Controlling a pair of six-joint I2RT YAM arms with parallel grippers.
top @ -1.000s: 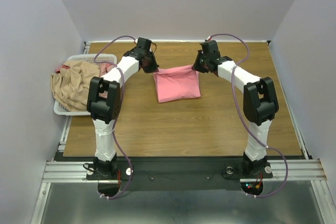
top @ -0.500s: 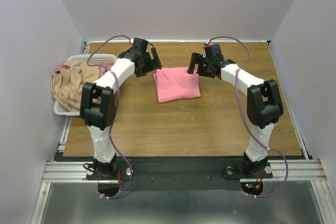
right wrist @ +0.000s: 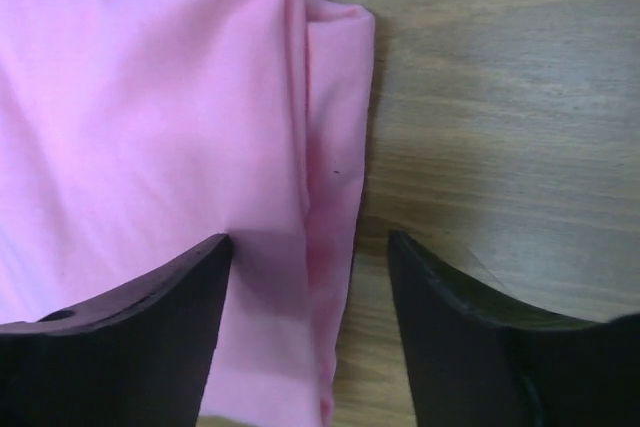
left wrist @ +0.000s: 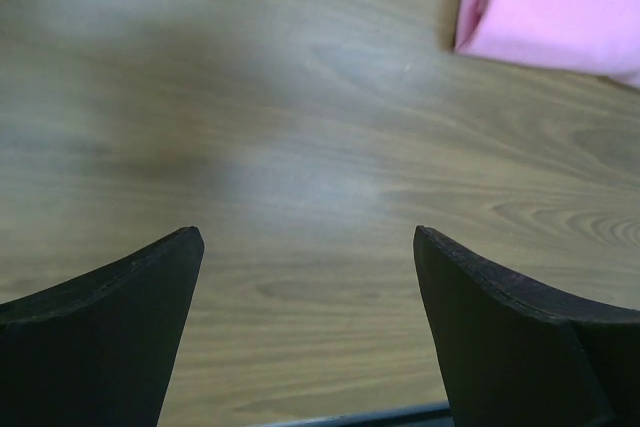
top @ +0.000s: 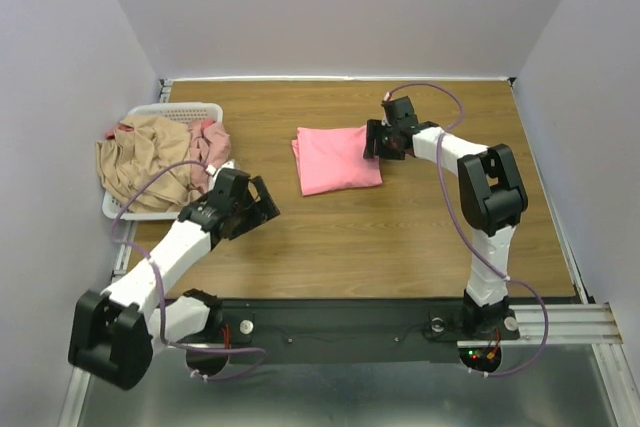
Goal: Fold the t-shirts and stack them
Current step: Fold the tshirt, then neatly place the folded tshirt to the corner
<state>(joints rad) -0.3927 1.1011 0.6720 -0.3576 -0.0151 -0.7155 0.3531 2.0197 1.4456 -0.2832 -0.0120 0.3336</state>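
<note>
A salmon-pink t-shirt (top: 338,159) lies folded in a rectangle on the wooden table (top: 400,237), a little behind its middle. My right gripper (top: 373,141) hangs low over its right edge. In the right wrist view the open gripper (right wrist: 310,239) straddles that folded edge of the salmon-pink shirt (right wrist: 150,127) without pinching it. My left gripper (top: 268,204) is at the near left, open over bare wood (left wrist: 308,237); a corner of the salmon-pink shirt (left wrist: 560,7) shows ahead of it. A tan-beige t-shirt (top: 140,162) and a dusty pink t-shirt (top: 212,139) lie crumpled in the basket.
A white slatted basket (top: 182,109) stands at the table's left edge, the cloth spilling over its sides. Grey walls close in the table on three sides. A metal rail (top: 350,322) runs along the near edge by the arm bases.
Both grippers let go of the salmon-pink shirt's far edge. The left arm swung back to the near left. The right gripper moved to the shirt's right edge, its jaws now narrower.
</note>
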